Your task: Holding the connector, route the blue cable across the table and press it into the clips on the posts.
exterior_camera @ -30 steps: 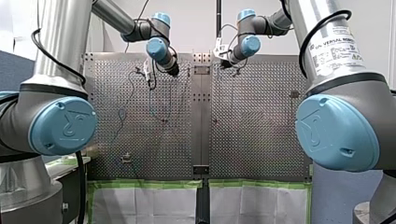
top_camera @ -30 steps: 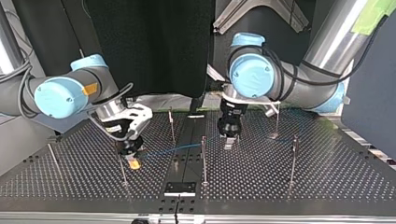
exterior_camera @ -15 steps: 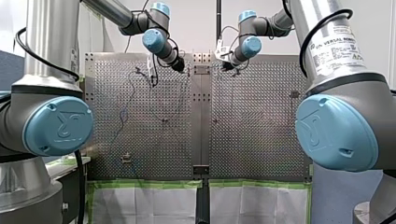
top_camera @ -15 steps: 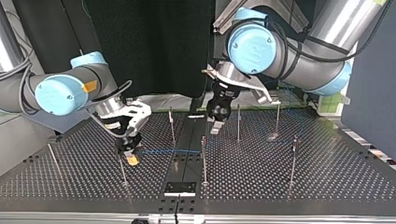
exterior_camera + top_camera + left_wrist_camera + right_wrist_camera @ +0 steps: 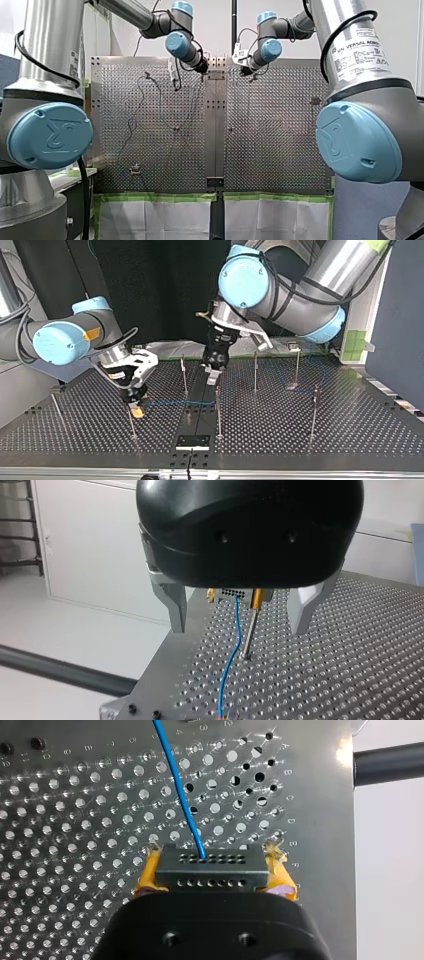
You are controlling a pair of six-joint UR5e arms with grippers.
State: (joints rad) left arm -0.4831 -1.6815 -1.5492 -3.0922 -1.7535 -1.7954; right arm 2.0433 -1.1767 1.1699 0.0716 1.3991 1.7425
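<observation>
Now right hand (image 5: pixel 214 876) grips the connector (image 5: pixel 207 865), left hand (image 5: pixel 239 627) stands open.

Seven thin posts (image 5: pixel 218 410) up on the table (image 5: pixel 350 430). Two arms over the table, left arm (image 5: pixel 280 295) and right arm (image 5: pixel 65 340). Two grippers, left gripper (image 5: pixel 212 376) and right gripper (image 5: pixel 136 410). One blue cable (image 5: pixel 175 402). One connector (image 5: pixel 209 870).

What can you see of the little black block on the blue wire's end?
The connector is a small black rectangular block, plastic-looking, with two rows of tiny holes in its face. The blue cable enters a hole in the farther row. My right gripper clamps its ends between yellow pads, over the perforated table.
</observation>
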